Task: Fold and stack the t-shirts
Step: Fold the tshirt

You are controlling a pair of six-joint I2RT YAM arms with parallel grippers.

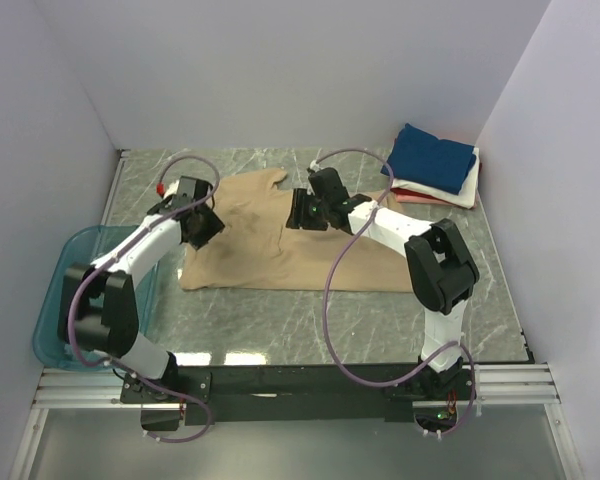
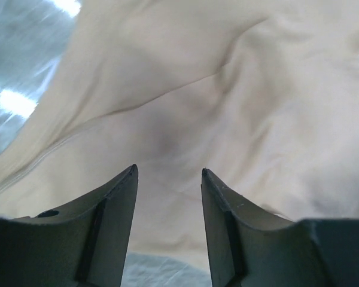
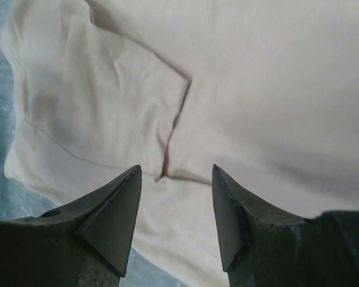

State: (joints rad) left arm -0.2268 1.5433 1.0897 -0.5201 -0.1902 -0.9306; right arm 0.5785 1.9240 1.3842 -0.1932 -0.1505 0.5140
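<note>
A tan t-shirt [image 1: 270,240] lies partly folded on the marble table, between the two arms. My left gripper [image 1: 208,222] is open over the shirt's left edge; in the left wrist view the cloth [image 2: 215,107] fills the space beyond the fingers [image 2: 116,203] and nothing is between them. My right gripper [image 1: 298,212] is open over the shirt's upper middle; in the right wrist view a folded edge of the shirt [image 3: 173,119] lies just ahead of its fingers [image 3: 116,203]. A stack of folded shirts, navy blue [image 1: 430,157] on top of white [image 1: 450,194] and pinkish red, sits at the back right.
A translucent teal plastic tub [image 1: 65,290] stands at the left edge of the table beside the left arm. White walls close in the table on the left, back and right. Purple cables loop over both arms.
</note>
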